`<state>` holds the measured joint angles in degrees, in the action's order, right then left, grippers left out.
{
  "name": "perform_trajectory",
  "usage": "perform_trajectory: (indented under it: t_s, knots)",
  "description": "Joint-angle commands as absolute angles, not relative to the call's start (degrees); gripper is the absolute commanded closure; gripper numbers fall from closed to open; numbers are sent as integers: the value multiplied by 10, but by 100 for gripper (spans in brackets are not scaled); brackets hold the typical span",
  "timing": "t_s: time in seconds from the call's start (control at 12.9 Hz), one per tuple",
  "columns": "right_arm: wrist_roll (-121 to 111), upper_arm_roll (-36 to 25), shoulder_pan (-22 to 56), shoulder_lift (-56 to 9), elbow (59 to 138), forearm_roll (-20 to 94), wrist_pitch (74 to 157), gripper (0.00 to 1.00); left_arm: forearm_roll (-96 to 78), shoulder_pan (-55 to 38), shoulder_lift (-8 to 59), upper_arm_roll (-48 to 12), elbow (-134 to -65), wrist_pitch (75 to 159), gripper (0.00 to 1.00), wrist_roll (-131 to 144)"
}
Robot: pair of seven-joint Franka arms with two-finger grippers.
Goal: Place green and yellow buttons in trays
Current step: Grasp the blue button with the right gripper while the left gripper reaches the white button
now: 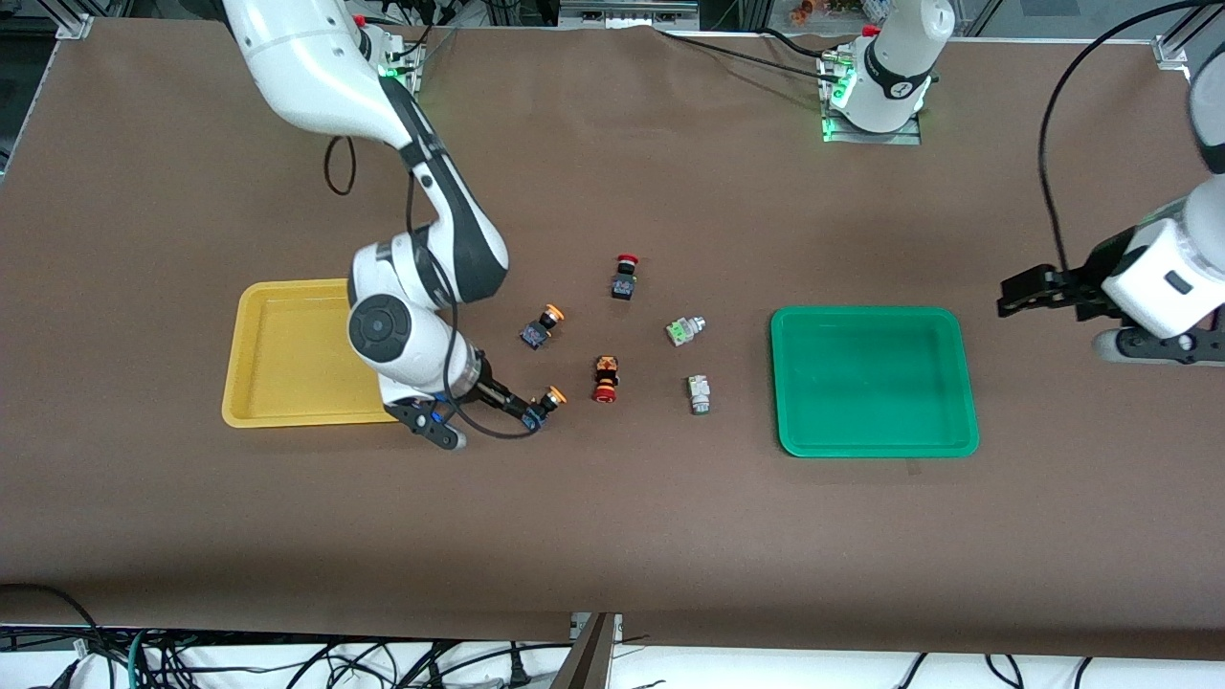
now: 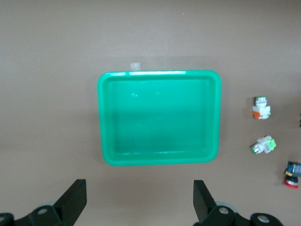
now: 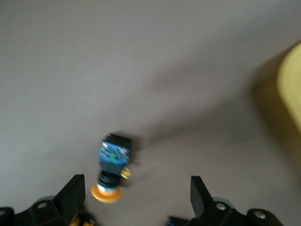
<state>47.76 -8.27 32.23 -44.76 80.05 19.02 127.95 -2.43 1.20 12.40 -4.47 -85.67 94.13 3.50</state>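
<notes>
My right gripper [image 1: 524, 413] [image 3: 136, 193] is open, low beside the yellow tray [image 1: 287, 354] [image 3: 289, 94]. One yellow button [image 1: 547, 402] [image 3: 112, 167] lies on the table at its fingertips, close to one finger [image 3: 73, 195], not gripped. The other yellow button [image 1: 541, 327] lies farther from the front camera. Two green buttons [image 1: 684, 330] [image 1: 699, 394] lie beside the green tray [image 1: 873, 380], also in the left wrist view [image 2: 263, 145] [image 2: 261, 107]. My left gripper [image 1: 1014, 297] [image 2: 139, 197] moves open and empty by the green tray [image 2: 160, 117], at the left arm's end.
A red-capped dark switch [image 1: 624, 277] [image 2: 292, 173] and a red-capped switch with an orange body [image 1: 605, 378] lie between the yellow and green buttons. Both trays hold nothing.
</notes>
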Motion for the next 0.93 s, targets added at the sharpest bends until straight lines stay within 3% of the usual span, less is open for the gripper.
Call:
perform_trajectory:
  t_s: [0.0, 0.23, 0.39, 0.47, 0.54, 0.78, 0.85]
  knots:
    - [515, -71, 321, -484, 759, 235, 1316, 1, -29, 14, 91, -103, -949, 1009, 0, 106]
    - [559, -37, 323, -522, 759, 239, 1394, 1, -22, 12, 126, -169, -945, 1056, 0, 196]
    - [564, -36, 333, -531, 766, 240, 1407, 2, -18, -1, 188, -178, -942, 1128, 0, 203]
    - [563, -36, 334, -530, 773, 240, 1405, 8, -18, -8, 222, -179, -943, 1170, 0, 203]
    - [558, -36, 334, -528, 780, 240, 1405, 19, -18, -24, 249, -178, -943, 1199, 0, 204]
    - [547, -36, 328, -525, 780, 240, 1393, 74, 78, -68, 324, -179, -943, 1277, 0, 248]
    - [545, -40, 324, -518, 777, 234, 1364, 85, 101, -87, 340, -180, -943, 1281, 0, 275]
